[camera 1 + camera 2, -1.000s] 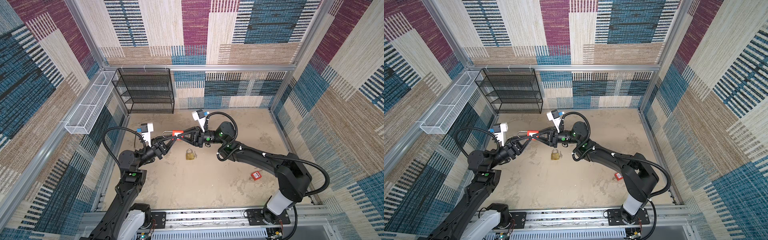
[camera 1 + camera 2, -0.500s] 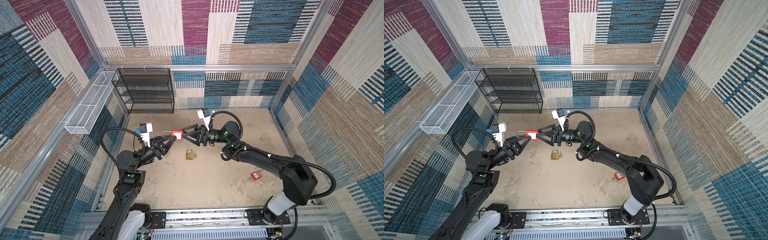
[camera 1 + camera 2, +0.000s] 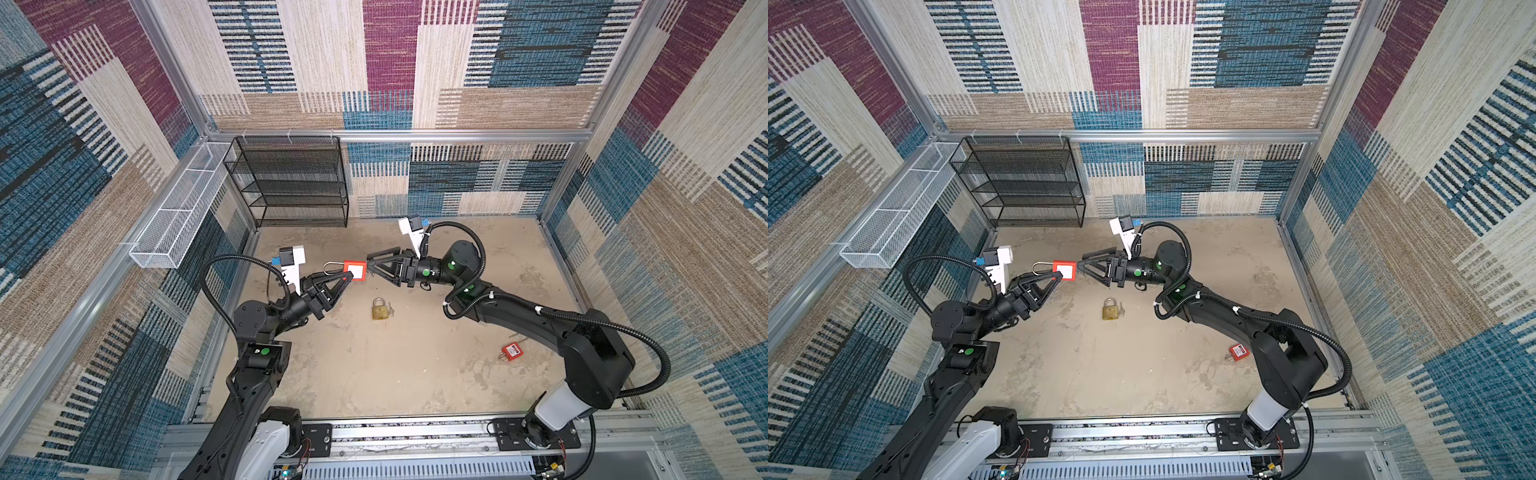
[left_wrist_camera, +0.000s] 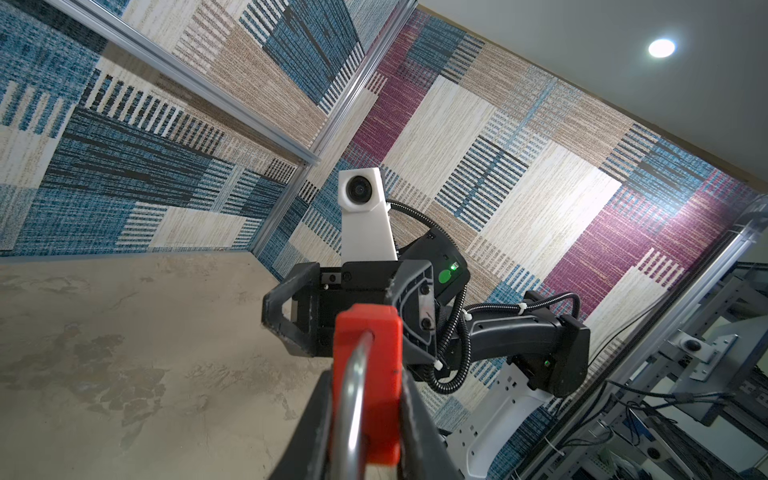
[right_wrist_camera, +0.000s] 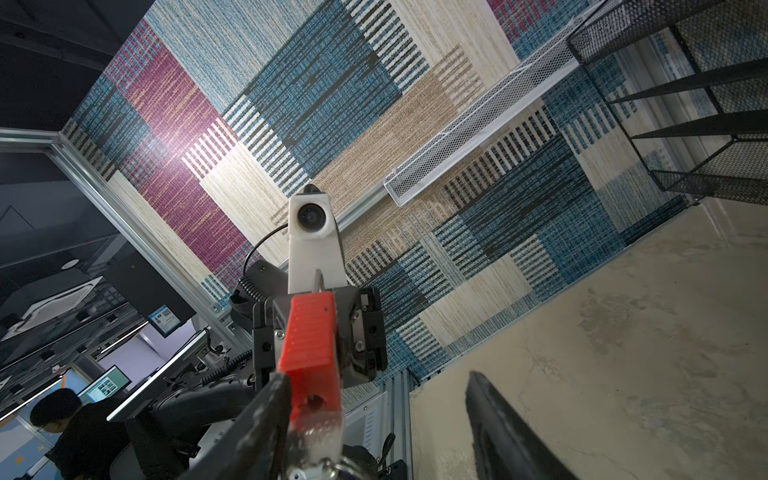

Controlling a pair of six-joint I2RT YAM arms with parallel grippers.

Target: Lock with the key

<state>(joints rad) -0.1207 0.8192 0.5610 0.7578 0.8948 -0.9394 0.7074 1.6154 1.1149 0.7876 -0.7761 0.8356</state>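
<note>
A red padlock [image 3: 354,270] with a white label and a steel shackle hangs above the floor, with my left gripper [image 3: 348,277] shut on its body; in the left wrist view the padlock [image 4: 368,374] is pinched between both fingers. My right gripper [image 3: 370,264] faces the padlock's keyhole end with its jaws open. In the right wrist view the padlock [image 5: 309,340] lies by one finger [image 5: 266,415]. There a blurred key [image 5: 318,432] with a ring sits at the keyhole end. I cannot tell whether the key is seated in the lock.
A brass padlock [image 3: 379,309] with keys lies on the floor below the grippers. A small red padlock [image 3: 511,352] lies near the right arm's base. A black mesh rack [image 3: 291,183] stands at the back left, and a white wire basket [image 3: 178,208] hangs on the left wall.
My right gripper was closed at the padlock's keyhole end and has opened, with its wrist drawn back slightly to the right. The left gripper keeps holding the padlock in place.
</note>
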